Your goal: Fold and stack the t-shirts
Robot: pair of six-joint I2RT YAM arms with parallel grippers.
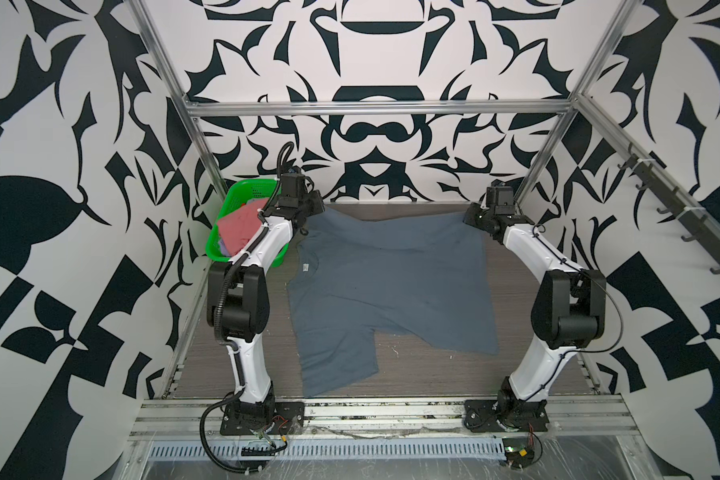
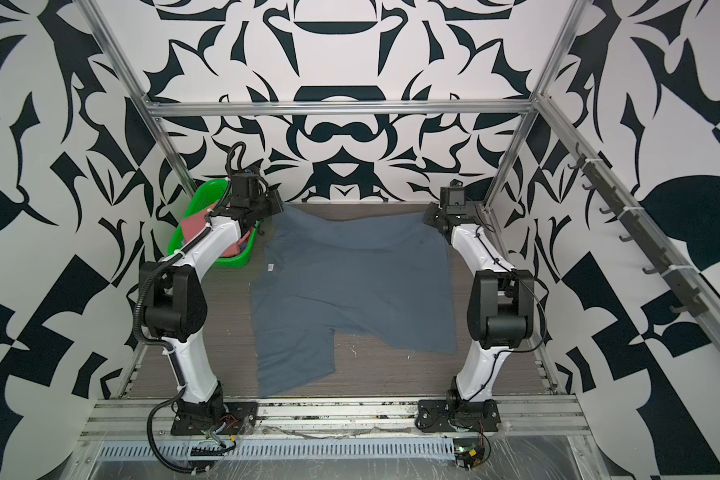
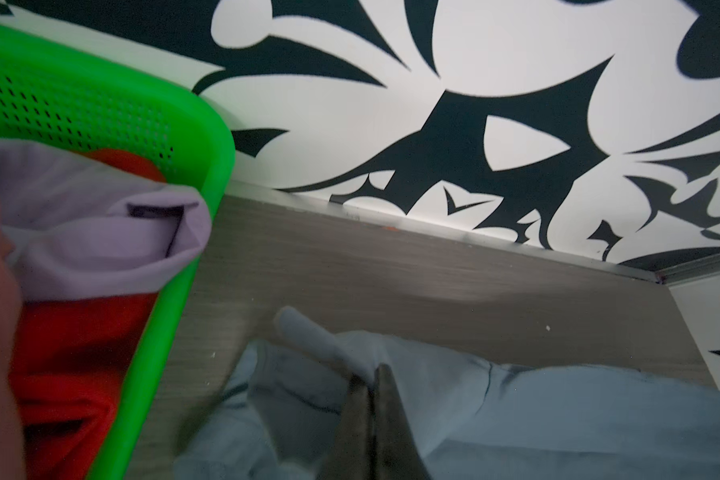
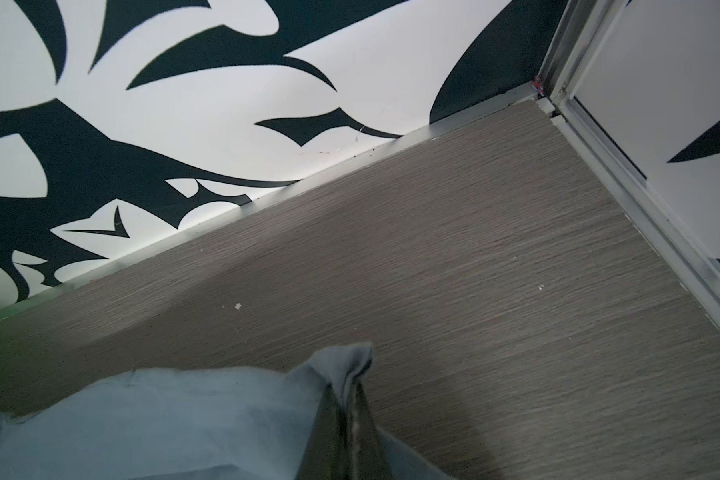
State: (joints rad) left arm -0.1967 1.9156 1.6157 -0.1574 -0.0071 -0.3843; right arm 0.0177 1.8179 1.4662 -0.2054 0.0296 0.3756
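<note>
Fingers [image 3: 393,415] of left gripper [image 3: 375,371] and right gripper [image 4: 355,390], seen only in wrist views, clamp shut on far corners of the soft slate blue-grey t-shirt [image 1: 387,291] spread on the woodgrain table [image 1: 433,374]

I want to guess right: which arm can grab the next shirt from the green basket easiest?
Left, probably: the left gripper is beside the green basket; the right gripper is far across. Both pinch the blue-grey shirt.
</note>
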